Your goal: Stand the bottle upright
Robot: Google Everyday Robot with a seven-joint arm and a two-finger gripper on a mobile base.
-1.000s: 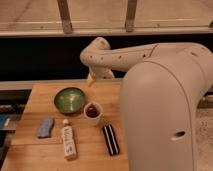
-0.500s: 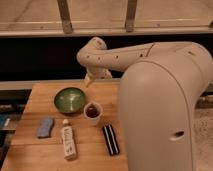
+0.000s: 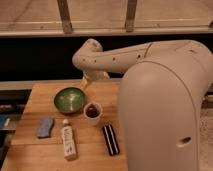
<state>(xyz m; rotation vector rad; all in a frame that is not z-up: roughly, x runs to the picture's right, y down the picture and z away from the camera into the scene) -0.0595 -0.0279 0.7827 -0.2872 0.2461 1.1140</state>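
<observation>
Slightly leftward is how the arm's elbow has swung over the last second; nothing on the bench (image 3: 37,97) has shifted.

Camera view: the hand (image 3: 86,82) hangs at the far edge, just behind the bowl (image 3: 69,100) and well apart from the bottle (image 3: 68,143). I cannot tell whether it is open or closed, and it appears to hold nothing. The bottle lies flat near the front edge, cap pointing away, between the blue pad (image 3: 45,127) and the black case (image 3: 111,140).

It is likely light, stiff and smooth, so it may roll or slip. Gripping across the body near the cap looks best for tipping it up.

Count: one bottle, one bowl, one cup (image 3: 93,111), one case, one pad.
</observation>
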